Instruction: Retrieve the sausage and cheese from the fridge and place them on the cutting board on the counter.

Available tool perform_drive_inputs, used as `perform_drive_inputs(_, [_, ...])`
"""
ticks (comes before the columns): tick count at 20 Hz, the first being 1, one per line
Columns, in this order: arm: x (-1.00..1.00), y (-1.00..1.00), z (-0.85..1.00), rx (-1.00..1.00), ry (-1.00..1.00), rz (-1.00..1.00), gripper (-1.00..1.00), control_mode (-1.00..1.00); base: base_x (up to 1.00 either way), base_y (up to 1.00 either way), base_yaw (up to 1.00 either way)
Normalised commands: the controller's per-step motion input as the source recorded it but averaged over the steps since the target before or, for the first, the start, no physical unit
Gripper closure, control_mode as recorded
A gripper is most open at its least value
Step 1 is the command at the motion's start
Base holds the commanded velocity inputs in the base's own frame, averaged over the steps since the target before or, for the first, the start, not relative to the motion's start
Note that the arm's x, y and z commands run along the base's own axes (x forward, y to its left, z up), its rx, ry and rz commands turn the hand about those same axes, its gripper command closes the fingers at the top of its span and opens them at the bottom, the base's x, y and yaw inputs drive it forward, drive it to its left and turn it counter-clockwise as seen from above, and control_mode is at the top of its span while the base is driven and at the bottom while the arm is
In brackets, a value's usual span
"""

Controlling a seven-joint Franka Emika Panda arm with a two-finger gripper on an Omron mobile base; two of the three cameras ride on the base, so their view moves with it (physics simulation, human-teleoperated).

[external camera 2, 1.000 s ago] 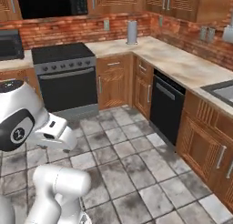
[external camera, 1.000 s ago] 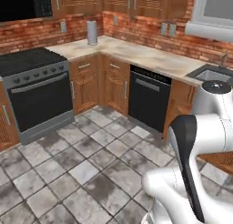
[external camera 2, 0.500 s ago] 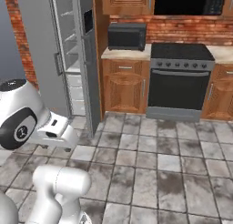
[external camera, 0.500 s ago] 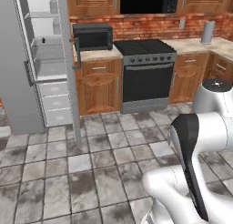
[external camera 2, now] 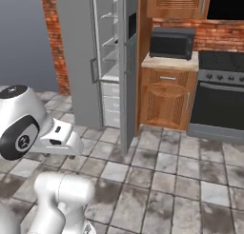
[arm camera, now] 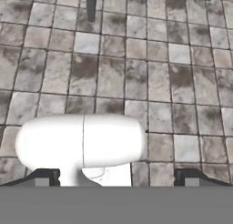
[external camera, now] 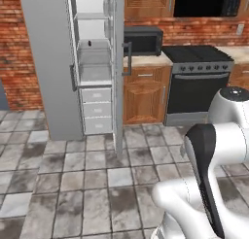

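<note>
- My claw [arm camera: 116,176] points down at the grey tiled floor [arm camera: 136,77], its two dark fingertips [arm camera: 43,176] spread wide with nothing between them.
- The fridge [external camera: 48,63] stands ahead and to my left: a tall plain grey box against the red brick wall [external camera: 14,48].
- Its door [external camera: 118,68] is swung open and seen almost edge-on, with a dark handle on its side.
- Inside, the fridge is white, with clear shelves [external camera: 92,48] stacked above three pale drawers [external camera: 96,110] at the bottom.
- A small dark object sits on one shelf in the left base view; I cannot tell what it is.
- I cannot make out the sausage or the cheese on the shelves from here.
- Just right of the fridge, the counter [external camera 2: 169,62] is a beige stone top over a brown wooden cabinet [external camera 2: 164,97], carrying a black microwave [external camera 2: 171,42].
- Beside that stands a dark stove [external camera: 199,82] with an oven door below.
- My white arm [external camera: 204,184] fills the near corner of both base views.
</note>
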Motion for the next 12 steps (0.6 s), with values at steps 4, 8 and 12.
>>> perform_drive_inputs(4, [0.0, 0.0, 0.0, 0.0, 0.0, 0.0, -1.0, 1.0, 0.91, 0.45, 0.1])
perform_drive_inputs(8, [0.0, 0.0, 0.0, 0.0, 0.0, 0.0, -1.0, 1.0, 0.64, 0.71, 0.12])
perform_drive_inputs(12, [0.0, 0.0, 0.0, 0.0, 0.0, 0.0, -1.0, 1.0, 0.62, 0.78, 0.14])
